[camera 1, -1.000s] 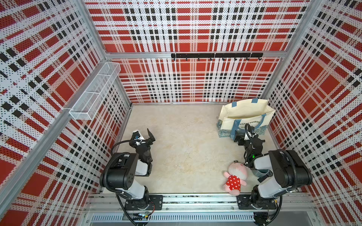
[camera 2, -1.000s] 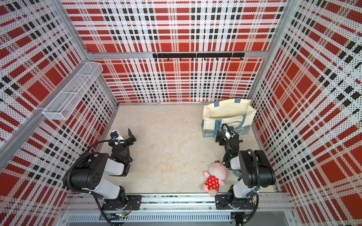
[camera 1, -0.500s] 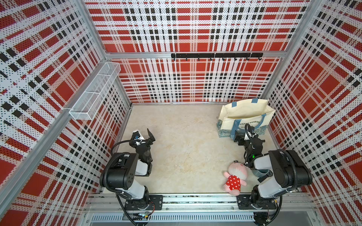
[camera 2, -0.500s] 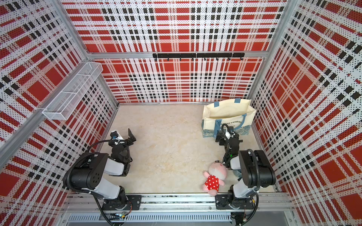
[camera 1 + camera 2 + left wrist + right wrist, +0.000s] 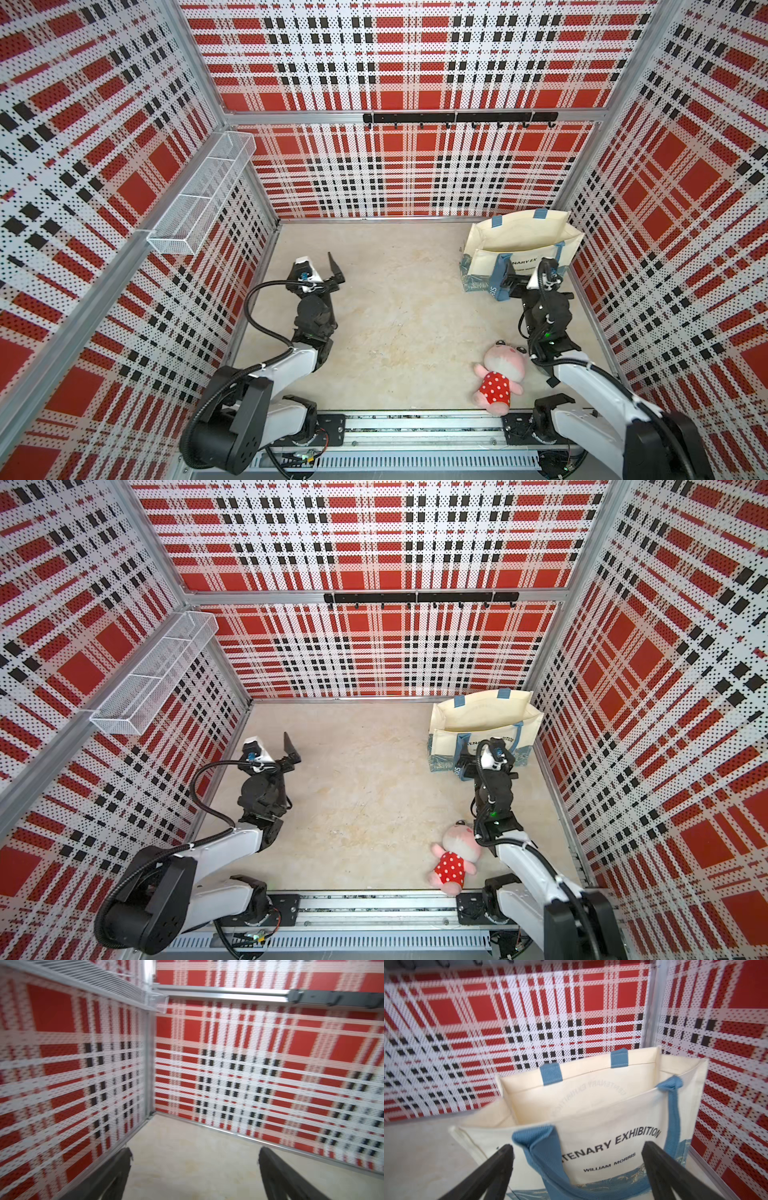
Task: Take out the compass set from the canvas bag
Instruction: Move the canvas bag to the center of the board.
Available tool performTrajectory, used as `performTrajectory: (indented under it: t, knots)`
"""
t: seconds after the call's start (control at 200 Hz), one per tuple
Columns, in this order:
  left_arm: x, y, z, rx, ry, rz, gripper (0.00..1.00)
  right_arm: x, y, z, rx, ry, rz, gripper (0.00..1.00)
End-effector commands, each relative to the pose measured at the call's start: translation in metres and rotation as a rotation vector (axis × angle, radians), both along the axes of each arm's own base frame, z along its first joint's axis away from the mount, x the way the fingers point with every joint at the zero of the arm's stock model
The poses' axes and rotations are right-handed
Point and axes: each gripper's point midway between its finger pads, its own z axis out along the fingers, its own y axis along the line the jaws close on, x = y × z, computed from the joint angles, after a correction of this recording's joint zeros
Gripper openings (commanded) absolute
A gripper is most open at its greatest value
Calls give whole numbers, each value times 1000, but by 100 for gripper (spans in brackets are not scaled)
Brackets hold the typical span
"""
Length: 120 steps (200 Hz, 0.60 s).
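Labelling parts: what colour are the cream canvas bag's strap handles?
Blue strap handles, clearest in right wrist view.

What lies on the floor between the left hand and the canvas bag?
Nothing: the floor between the left hand and the canvas bag is bare, as both top views show.

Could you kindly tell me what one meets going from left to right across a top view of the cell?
wire basket → left gripper → canvas bag. The plush toy and the right gripper overlap the bag's span, so their place in the order is unclear.
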Motion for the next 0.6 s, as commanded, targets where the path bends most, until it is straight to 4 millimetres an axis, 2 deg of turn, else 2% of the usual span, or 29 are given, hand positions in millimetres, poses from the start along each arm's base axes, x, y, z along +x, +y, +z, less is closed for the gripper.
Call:
performTrajectory:
  t: [0.0,0.07,0.155,0.281,0.401,0.496,0.596]
  knots:
    - [1,-32,-5,28,96,7,98,-20,-8,-28,151,203,-48,100]
    - [9,-64,-3,-24,143,-40,98,-28,-11,-20,199,242,-63,100]
    - [29,-108,-3,-77,239,-138,98,-34,-18,1,244,265,-107,100]
    - [57,-168,2,-120,383,-261,98,-33,-35,23,378,298,-182,100]
    - [72,-227,12,-154,464,-437,98,-15,-51,27,519,359,-225,99]
    - [80,-268,23,-192,494,-565,98,7,-55,19,613,429,-241,100]
    - [85,-307,30,-196,531,-671,98,29,-51,10,692,518,-241,100]
